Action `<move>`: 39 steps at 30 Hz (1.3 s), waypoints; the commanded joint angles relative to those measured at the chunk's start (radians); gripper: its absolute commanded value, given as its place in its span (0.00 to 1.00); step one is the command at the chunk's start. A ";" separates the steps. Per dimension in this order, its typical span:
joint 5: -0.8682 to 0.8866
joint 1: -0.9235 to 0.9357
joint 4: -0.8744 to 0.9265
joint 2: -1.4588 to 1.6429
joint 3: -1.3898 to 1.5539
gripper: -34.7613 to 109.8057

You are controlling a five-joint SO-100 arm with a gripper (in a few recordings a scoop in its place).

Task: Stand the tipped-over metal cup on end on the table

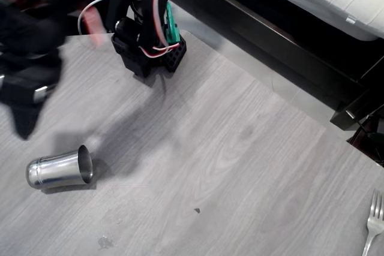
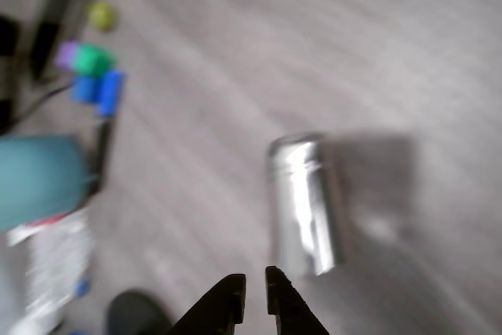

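- metal cup lies on its side on the table, lower left in the overhead view, nothing touching it
- its long axis runs roughly left-right there: open rim faces right, rounded base faces left; inside looks empty as far as I can see
- in the wrist view the cup sits just ahead and slightly right of my gripper, long axis running near-vertical in the picture, away from me; picture is blurred so can't tell which end is the rim
- my gripper's fingers are nearly together, only a thin slit between the tips, holding nothing
- in the overhead view my arm is a dark blur at upper left, above the cup and apart from it
- judgement: I need to spread the fingers and shift a bit right to straddle the cup across its sides, then tip it up onto its base; smooth round steel may roll or slip
- fork at the lower right edge, well apart from the cup
- wrist view left side: blurred coloured bits and a teal blob, can't identify them
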 commanded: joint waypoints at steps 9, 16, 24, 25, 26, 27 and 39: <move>-0.060 0.060 0.006 -0.356 -0.150 0.51; -0.098 0.060 0.071 -0.566 -0.296 0.56; -0.206 0.069 0.092 -0.614 -0.296 0.56; -0.213 0.071 0.086 -0.621 -0.296 0.56; -0.218 0.074 0.075 -0.629 -0.296 0.56; -0.221 0.075 0.064 -0.638 -0.296 0.56; -0.227 0.052 0.009 -0.741 -0.298 0.55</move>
